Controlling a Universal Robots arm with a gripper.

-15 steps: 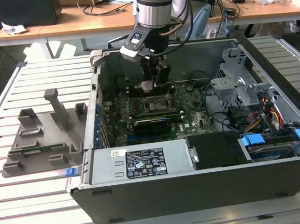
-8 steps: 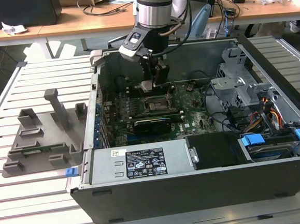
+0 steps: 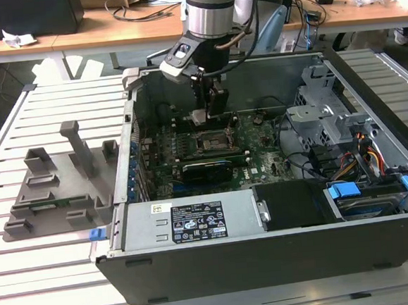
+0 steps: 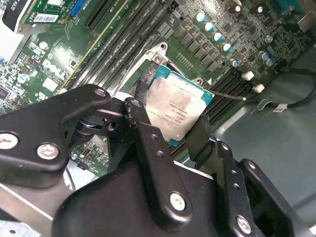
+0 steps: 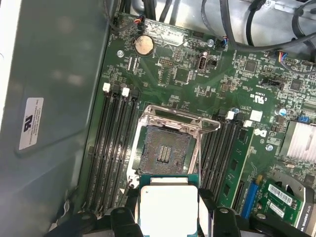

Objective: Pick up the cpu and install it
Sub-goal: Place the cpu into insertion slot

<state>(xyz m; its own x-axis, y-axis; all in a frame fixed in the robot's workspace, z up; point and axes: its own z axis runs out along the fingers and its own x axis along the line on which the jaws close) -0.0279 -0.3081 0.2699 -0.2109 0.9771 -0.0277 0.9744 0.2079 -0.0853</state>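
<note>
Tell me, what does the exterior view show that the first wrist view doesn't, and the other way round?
The exterior view adds the arm, the whole computer case and a grey holder tray on the table at the exterior view's left. The first wrist view adds close detail: the open socket and its contacts, a coin battery, and the memory slots. Both show the end effector holding the cpu above the motherboard.

The arm (image 3: 210, 10) was a silver-grey cylinder with a dark band. Black cables (image 3: 255, 28) looped beside it, and a pale grey box (image 3: 177, 58) was mounted at the wrist. The gripper (image 4: 170, 116) was matte black, with flat, rounded links joined by silver screws (image 4: 48, 150). Its two fingers (image 4: 148, 143) were narrow bars dotted with small holes.
</note>
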